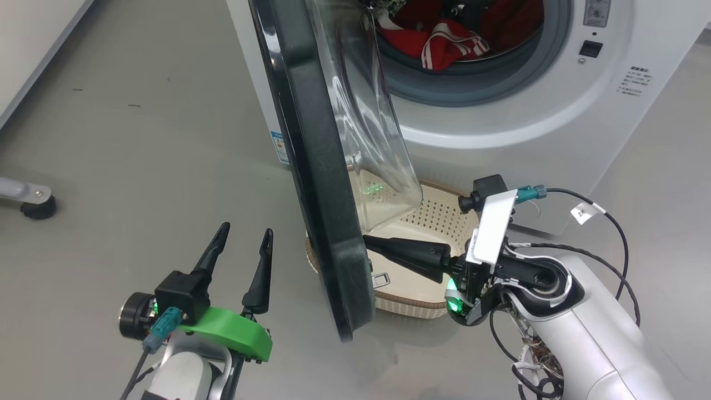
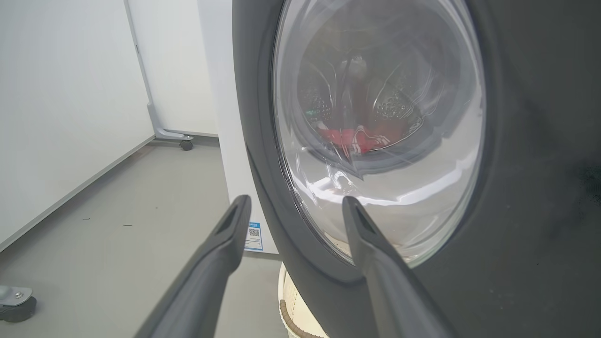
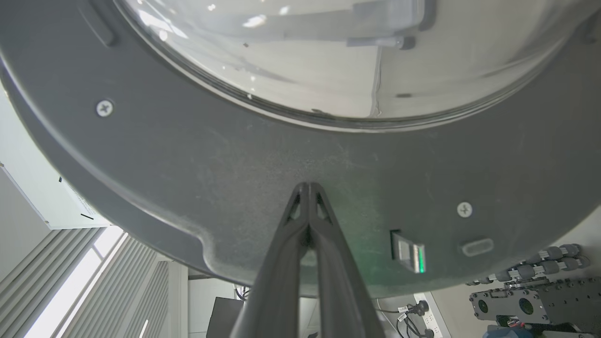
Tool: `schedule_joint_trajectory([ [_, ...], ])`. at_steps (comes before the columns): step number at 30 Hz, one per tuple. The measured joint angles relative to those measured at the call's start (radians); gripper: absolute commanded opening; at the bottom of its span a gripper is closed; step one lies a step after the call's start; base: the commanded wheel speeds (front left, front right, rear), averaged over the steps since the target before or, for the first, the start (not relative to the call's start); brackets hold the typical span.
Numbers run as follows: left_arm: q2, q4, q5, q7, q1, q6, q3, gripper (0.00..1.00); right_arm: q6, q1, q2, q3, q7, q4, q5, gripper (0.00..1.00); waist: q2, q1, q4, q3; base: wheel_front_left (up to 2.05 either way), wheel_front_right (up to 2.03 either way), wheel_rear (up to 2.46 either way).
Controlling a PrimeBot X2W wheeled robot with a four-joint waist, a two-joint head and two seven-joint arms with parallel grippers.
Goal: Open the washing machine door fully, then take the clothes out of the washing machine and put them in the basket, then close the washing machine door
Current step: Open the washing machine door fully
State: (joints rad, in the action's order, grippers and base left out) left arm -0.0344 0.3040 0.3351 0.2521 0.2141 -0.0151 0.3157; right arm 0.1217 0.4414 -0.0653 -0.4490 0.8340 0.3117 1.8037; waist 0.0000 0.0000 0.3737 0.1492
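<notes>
The right pincer [image 1: 367,240], pressed together, is touching the washing machine door [image 1: 316,166]; the left pincer [image 1: 246,229] is hanging spread; the blue label [image 2: 254,235] is showing a QR code.

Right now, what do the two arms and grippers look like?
Both have two long, tapered dark fingers. Left gripper: bright green bracket, teal connector. Right gripper: white plate, teal plug, tagged black cable, green light. Forearms pale grey-white.

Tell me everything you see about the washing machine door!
The washing machine door is round, with a wide glossy black rim around a bulging clear glass bowl. Its dull grey inner face shows screws and a latch. It stands swung open. The shut right gripper rests its tips against the inner rim.
</notes>
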Motion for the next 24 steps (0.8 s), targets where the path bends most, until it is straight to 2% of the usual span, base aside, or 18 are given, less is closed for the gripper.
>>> schedule_joint_trajectory([
  [14, 0.0, 0.0, 0.005, 0.0, -0.006, 0.003, -0.018, 1.0, 0.0, -0.001, -0.001, -0.065, -0.06, -0.015, 0.024, 0.0, 0.0, 0.0, 0.012, 0.002, 0.0, 0.0, 0.0],
  [24, 0.0, -0.002, 0.008, 0.0, -0.011, 0.007, -0.023, 1.0, 0.0, -0.043, 0.001, -0.028, -0.133, -0.035, 0.049, 0.0, 0.0, -0.0001, 0.004, -0.001, 0.0, 0.0, 0.0],
])
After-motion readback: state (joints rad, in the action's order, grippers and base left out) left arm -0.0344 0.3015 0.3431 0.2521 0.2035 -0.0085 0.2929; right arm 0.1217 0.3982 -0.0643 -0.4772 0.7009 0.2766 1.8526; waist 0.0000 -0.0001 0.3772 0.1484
